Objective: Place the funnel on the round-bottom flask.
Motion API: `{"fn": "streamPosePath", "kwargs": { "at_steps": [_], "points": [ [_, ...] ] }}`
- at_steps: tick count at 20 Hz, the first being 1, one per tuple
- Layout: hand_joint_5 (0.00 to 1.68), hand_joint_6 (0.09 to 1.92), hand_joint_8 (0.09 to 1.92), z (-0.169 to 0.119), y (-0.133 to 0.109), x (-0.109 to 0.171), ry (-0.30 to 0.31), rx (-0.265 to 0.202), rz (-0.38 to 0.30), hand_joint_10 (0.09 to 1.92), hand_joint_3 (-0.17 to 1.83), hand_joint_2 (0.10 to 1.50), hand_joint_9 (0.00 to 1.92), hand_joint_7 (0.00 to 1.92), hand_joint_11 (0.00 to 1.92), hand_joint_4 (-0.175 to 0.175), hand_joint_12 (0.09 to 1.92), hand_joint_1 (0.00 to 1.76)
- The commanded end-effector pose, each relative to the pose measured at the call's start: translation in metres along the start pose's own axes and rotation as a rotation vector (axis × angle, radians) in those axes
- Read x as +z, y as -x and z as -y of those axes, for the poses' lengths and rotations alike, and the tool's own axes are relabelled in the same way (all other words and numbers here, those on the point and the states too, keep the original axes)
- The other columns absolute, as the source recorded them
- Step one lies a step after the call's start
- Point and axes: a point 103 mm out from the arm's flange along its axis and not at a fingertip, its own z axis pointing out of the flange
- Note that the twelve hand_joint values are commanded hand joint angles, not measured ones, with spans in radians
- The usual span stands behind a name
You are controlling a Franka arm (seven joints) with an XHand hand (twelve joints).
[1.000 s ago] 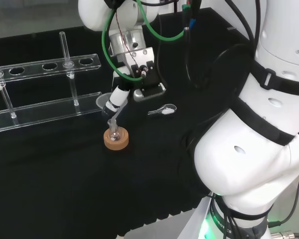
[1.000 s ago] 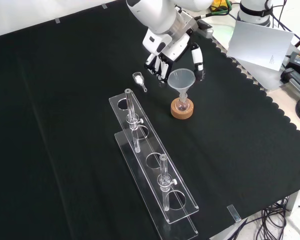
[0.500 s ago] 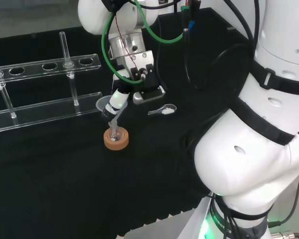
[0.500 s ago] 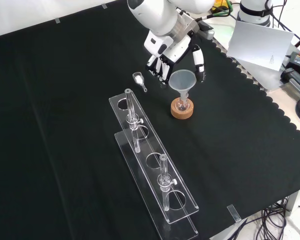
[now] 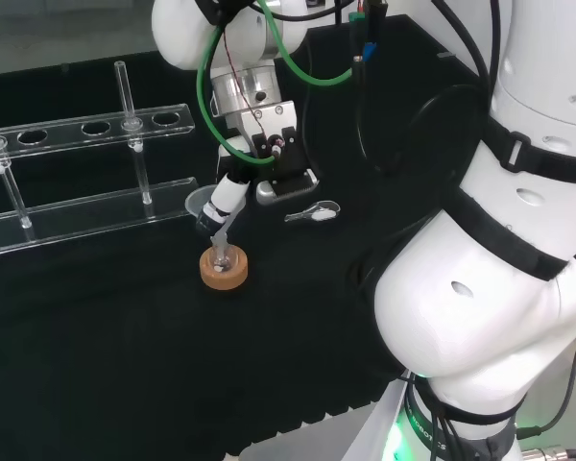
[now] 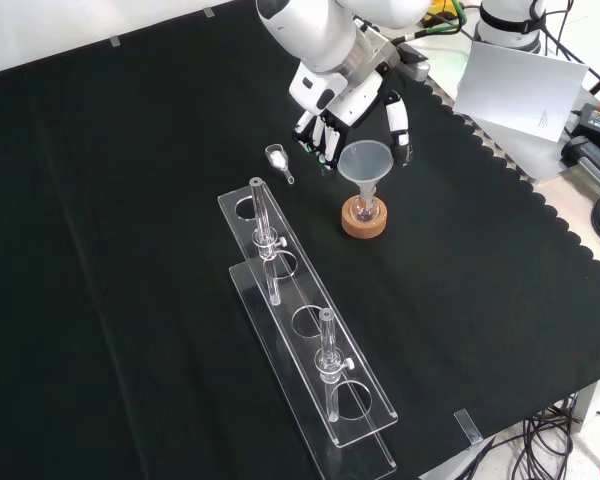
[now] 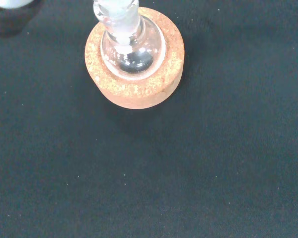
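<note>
Seating funnel [image 6: 365,163] stem in flask [image 7: 127,47] neck on cork stand [image 6: 365,220]; hand [image 6: 352,122] at funnel's 12 o'clock, fingers seemingly spread beside rim. Keep funnel plumb; withdraw straight up.

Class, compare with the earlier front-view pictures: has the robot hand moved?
No. The robot hand has stayed in place in the front view, beside the funnel rim; the funnel stays in the flask.

Head cam peeks over the arm from behind; front cam looks down from the opposite side; wrist cam sits super close above the cork stand [image 7: 134,64]; all three catch it.
</note>
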Motion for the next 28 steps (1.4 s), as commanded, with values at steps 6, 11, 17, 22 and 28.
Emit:
{"fn": "streamPosePath", "kwargs": {
  "at_steps": [6,11,17,22,28],
  "points": [
    [0.75,0.13,0.33,0.000,-0.001,0.008,-0.006,0.012,-0.013,0.48,0.27,0.74,0.58,0.99,0.00,0.043,1.24,0.73],
    [0.71,0.12,0.32,0.000,-0.002,0.011,0.000,0.022,-0.010,0.48,0.28,0.73,0.57,0.94,0.00,0.040,1.24,0.72],
    [0.51,0.09,0.28,0.003,-0.004,0.008,0.010,0.022,-0.010,0.56,0.30,0.69,0.43,0.66,0.00,0.023,1.18,0.67],
    [0.38,0.09,0.29,0.003,-0.002,0.004,0.014,0.026,-0.022,0.62,0.28,0.66,0.34,0.53,0.00,0.012,1.16,0.60],
    [0.18,0.09,0.41,0.006,0.004,0.000,0.006,0.022,-0.022,0.75,0.12,0.66,0.13,0.28,0.00,0.000,1.03,0.47]
  ]
}}
